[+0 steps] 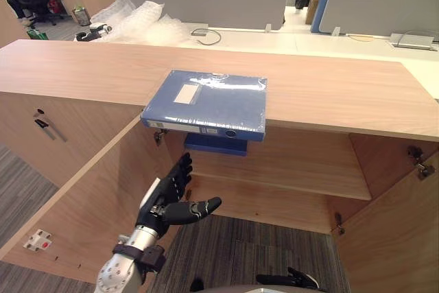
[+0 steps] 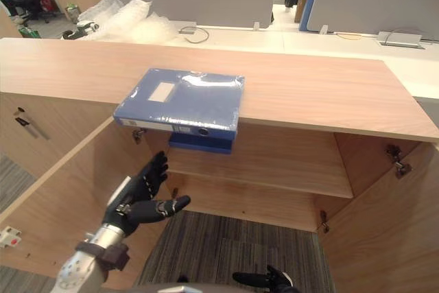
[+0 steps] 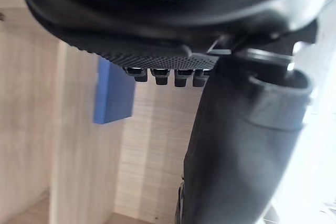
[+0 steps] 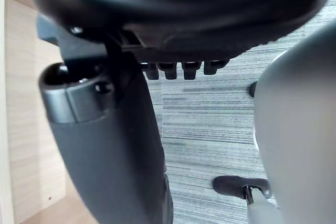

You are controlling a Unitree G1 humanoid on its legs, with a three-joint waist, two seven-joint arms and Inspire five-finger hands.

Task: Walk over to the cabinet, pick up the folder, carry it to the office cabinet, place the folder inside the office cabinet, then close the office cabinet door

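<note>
My right hand hangs low, cut off; it is spread and empty. My left hand is raised, spread and empty, below the folder, which overhangs the counter above the open cabinet. The pickup looks next: reach up and grip its edge. A blue thing on the shelf is mostly hidden.
</note>
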